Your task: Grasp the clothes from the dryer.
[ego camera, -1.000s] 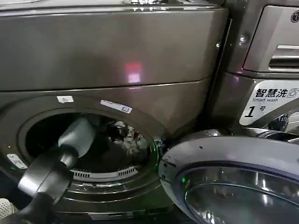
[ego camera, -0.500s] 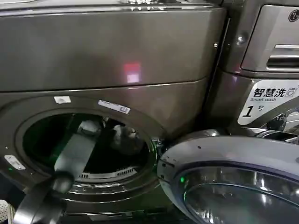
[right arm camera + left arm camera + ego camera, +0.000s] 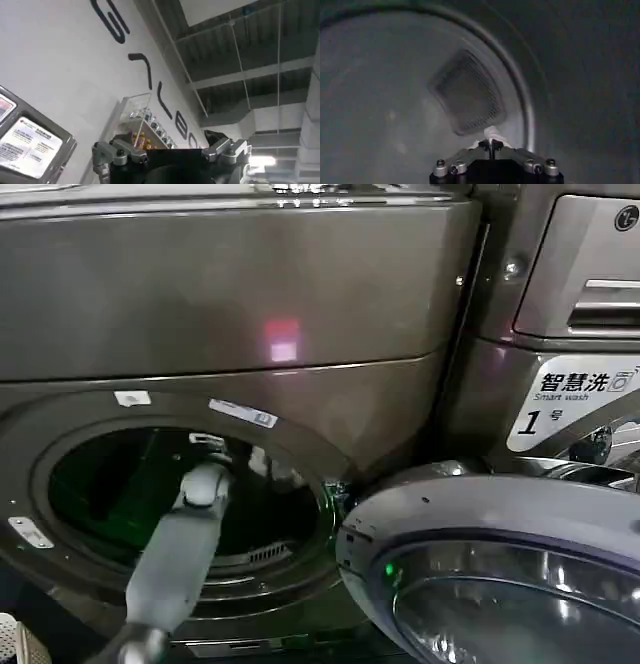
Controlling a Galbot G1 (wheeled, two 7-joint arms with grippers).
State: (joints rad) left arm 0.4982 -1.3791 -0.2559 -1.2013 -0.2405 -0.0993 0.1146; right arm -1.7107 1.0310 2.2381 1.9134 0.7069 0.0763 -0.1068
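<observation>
Clothes (image 3: 268, 467): whitish bundle deep inside dryer (image 3: 240, 304) drum, upper right of porthole, small white fold poking past claw tips in left wrist view. Left claw (image 3: 490, 145): fingers pressed together, pinching that fold at fingertips. Watch it: only thin bite of fabric held, so you may lose it if bundle drags on porthole rim during pull-out. Open door (image 3: 490, 564) swung right of porthole, could snag trailing cloth. Right claw (image 3: 172, 150): parked, pointing at ceiling, fingers spread.
</observation>
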